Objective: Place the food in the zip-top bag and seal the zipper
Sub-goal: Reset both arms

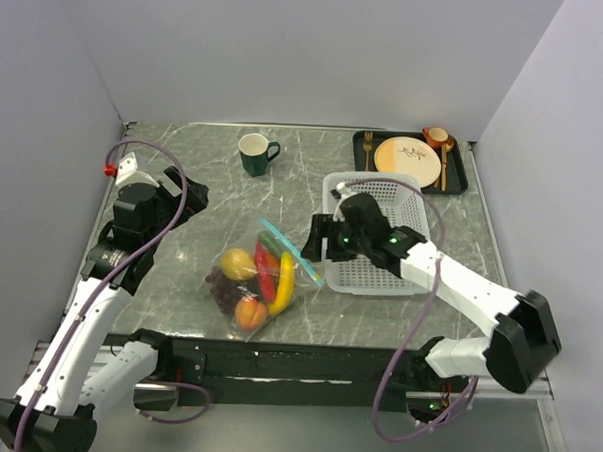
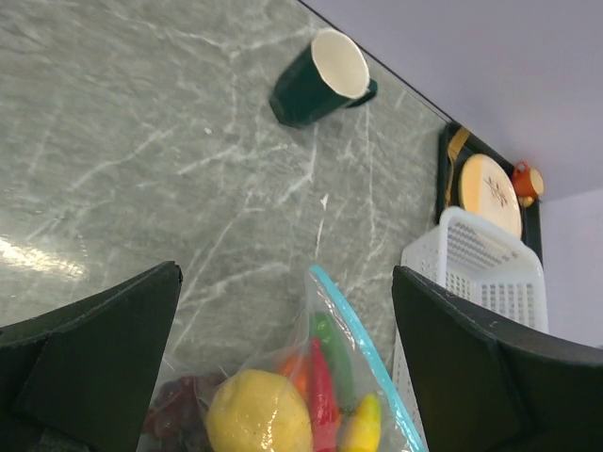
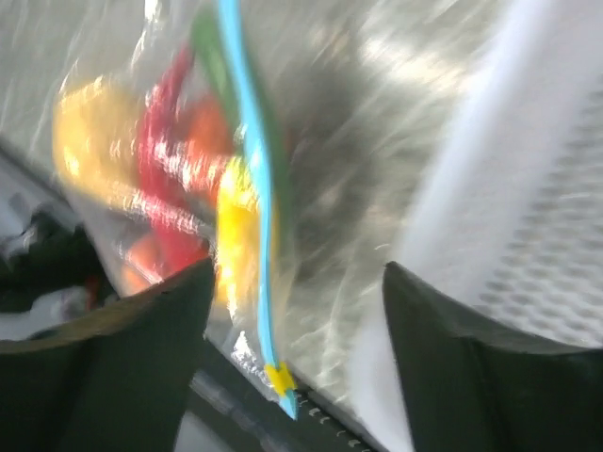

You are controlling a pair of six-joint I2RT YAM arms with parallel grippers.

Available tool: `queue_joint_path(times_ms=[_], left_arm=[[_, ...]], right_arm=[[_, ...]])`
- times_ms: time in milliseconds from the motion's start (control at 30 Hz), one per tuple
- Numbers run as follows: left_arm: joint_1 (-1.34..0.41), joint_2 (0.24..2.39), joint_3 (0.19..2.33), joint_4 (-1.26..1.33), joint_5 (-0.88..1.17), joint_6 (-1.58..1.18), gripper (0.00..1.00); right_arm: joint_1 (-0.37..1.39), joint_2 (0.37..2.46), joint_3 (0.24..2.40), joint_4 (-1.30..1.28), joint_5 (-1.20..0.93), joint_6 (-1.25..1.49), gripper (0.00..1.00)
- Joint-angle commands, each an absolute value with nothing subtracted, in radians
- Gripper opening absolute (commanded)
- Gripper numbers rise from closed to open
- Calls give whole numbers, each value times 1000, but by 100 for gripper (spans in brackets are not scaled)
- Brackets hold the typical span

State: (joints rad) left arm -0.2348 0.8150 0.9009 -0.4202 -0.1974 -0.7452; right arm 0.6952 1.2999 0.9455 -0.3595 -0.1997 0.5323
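left gripper: held at left of frame, jaws spread wide.
right gripper: held at centre, jaws parted.

The zip-top bag is clear glossy plastic, the table smooth, sheeny marbled stone.

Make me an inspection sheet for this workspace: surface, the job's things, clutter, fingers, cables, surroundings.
Surface: grey marble table, no spills seen.
Job's things: clear bag lying flat mid-table, holding lemon, grapes, red chili, banana and peach; teal zipper along its mouth, seal cannot be told.
Clutter: green mug; white basket; black tray with plate, cutlery and orange cup.
Fingers: left fingers open, holding nothing; right fingers open over the zipper, holding nothing.
Cables: purple cable on the left arm and on the right arm, clear of the bag.
Surroundings: pale walls; nothing else seen.
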Motion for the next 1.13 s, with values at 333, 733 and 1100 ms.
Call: queue_joint_path(times_ms=[333,733,1100], left_arm=[[-233,876,862,-327,-106,-706,99],[-233,856,818,-295,-108,-719,99],[-233,856,836,-281,-166,-683,100]], right_arm=[[364,1072,888,-357,336,394,100],[-100,1138,801,-338,199,512,100],[-163,1120,715,-164,145,528,100]])
